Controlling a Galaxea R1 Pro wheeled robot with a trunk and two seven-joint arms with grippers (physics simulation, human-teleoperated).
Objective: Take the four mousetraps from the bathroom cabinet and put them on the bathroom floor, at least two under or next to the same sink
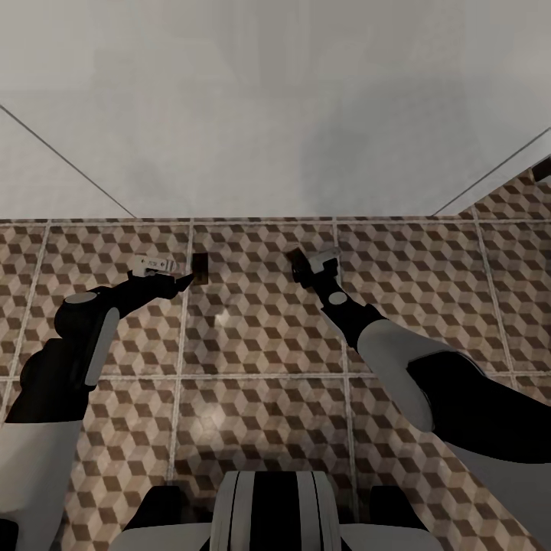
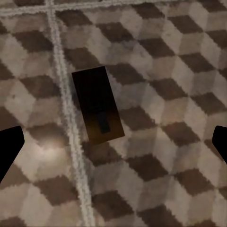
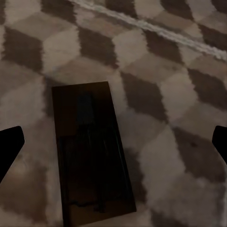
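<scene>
Two mousetraps lie flat on the cube-patterned bathroom floor (image 1: 260, 337), close to the base of a white wall. The left mousetrap (image 1: 200, 265) is a dark brown board beside a grout line, and it also lies below my left gripper (image 2: 118, 139) as mousetrap (image 2: 97, 105). My left gripper (image 1: 186, 281) hovers just short of it, open, fingers (image 2: 10, 146) far apart. The right mousetrap (image 1: 294, 261) sits at the tip of my right gripper (image 1: 304, 269). Up close this mousetrap (image 3: 92, 151) lies untouched between the wide-open fingers (image 3: 9, 146).
A pale white wall (image 1: 275, 115) rises behind the tiles, with slanted seams at both sides. A dark brown edge (image 1: 542, 168) pokes in at the far right. My own base (image 1: 268, 513) fills the near middle of the floor.
</scene>
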